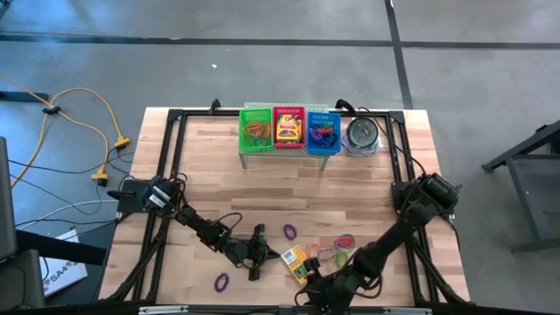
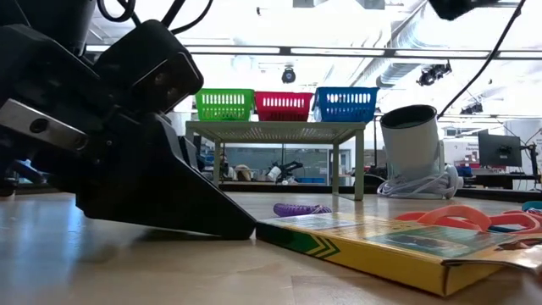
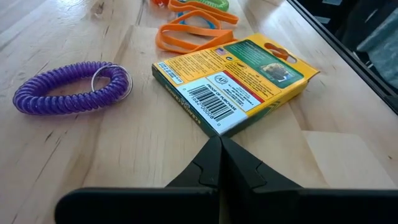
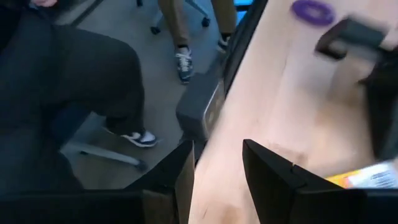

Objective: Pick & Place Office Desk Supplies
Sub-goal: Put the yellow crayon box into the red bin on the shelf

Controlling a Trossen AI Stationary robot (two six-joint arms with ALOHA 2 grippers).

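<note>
Two arms work the desk (image 1: 227, 188) from overhead: my left gripper (image 1: 256, 264), jaws shut and empty, sits at nine o'clock of the crayon box (image 1: 298, 262); the right gripper (image 1: 317, 293) hangs near the front edge at six. Low view hides the box's far end. Left wrist: stiff, light cardboard, so I'd pinch its long edges. Right wrist: jaws narrowly parted, holding nothing.

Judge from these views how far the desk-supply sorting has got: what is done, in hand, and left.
Done: bands in the green basket, a crayon box in the red basket.
In hand: nothing held; the shut left gripper points at a crayon box; the right gripper is open and empty.
Left: that box, purple coils, loose bands.
</note>
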